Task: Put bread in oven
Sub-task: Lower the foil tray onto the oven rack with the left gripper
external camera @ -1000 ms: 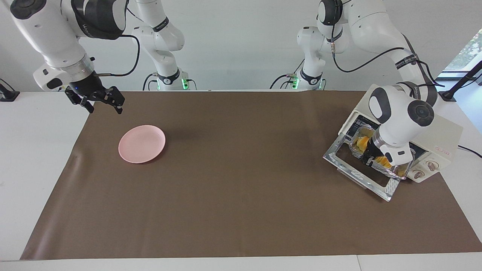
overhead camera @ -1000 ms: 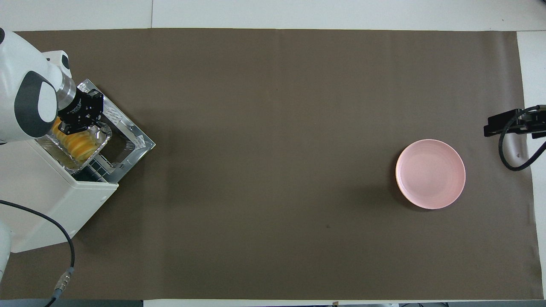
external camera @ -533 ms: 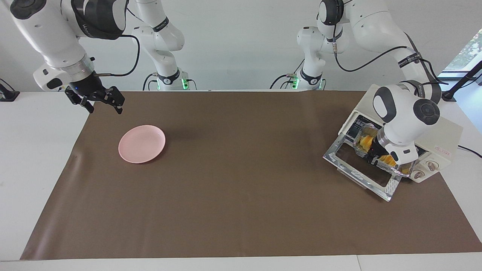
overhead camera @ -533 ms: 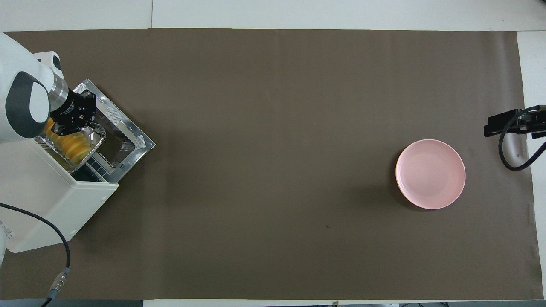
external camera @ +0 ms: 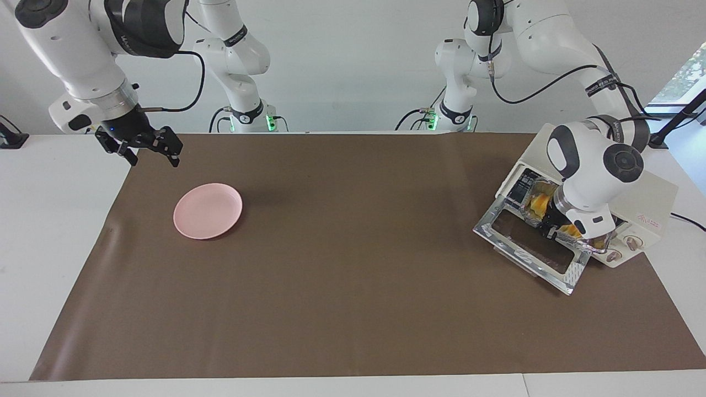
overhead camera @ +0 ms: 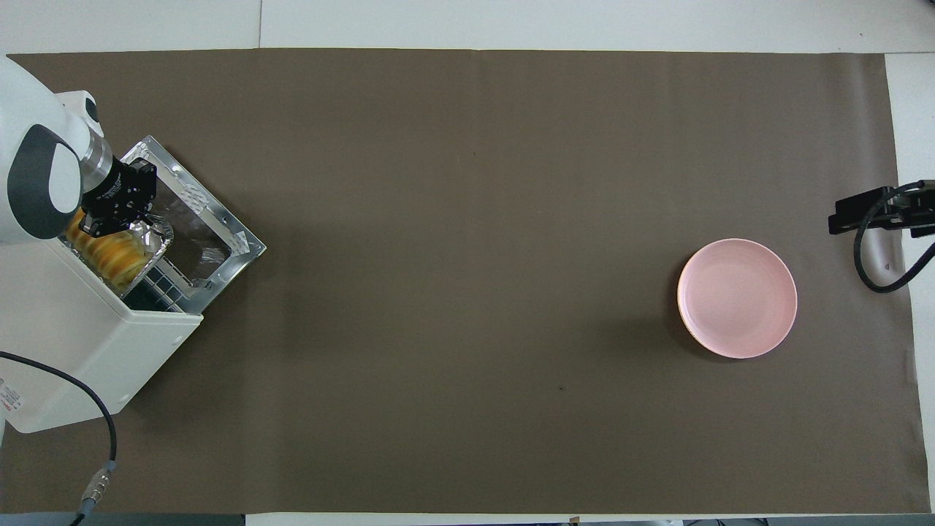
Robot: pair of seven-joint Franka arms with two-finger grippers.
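Over the last second the crinkled silver foil tray (overhead camera: 150, 241) carrying the golden-yellow ridged loaf of bread (overhead camera: 109, 252) has slid deeper into the mouth of the cream-white boxy toaster oven (overhead camera: 88, 351), so more of the lowered glass door in its shiny metal frame (external camera: 532, 251) now lies bare in front of it. The left gripper (external camera: 554, 229) is clamped tight on the tray's rim at the oven opening, its fingers pinching the foil edge beside the bread, with the arm's white wrist hanging over the oven's top. The bread lies lengthwise in the tray, partly under the oven's roof and partly showing at the opening, above the wire rack. The oven stands at the left arm's end of the brown table mat (external camera: 353, 286), its door folded down flat. The right gripper (external camera: 146, 149) waits with its fingers spread apart, holding nothing, over the mat's corner at the right arm's end. A round pink plate (external camera: 208, 210) sits on the mat near it, well apart from the oven.
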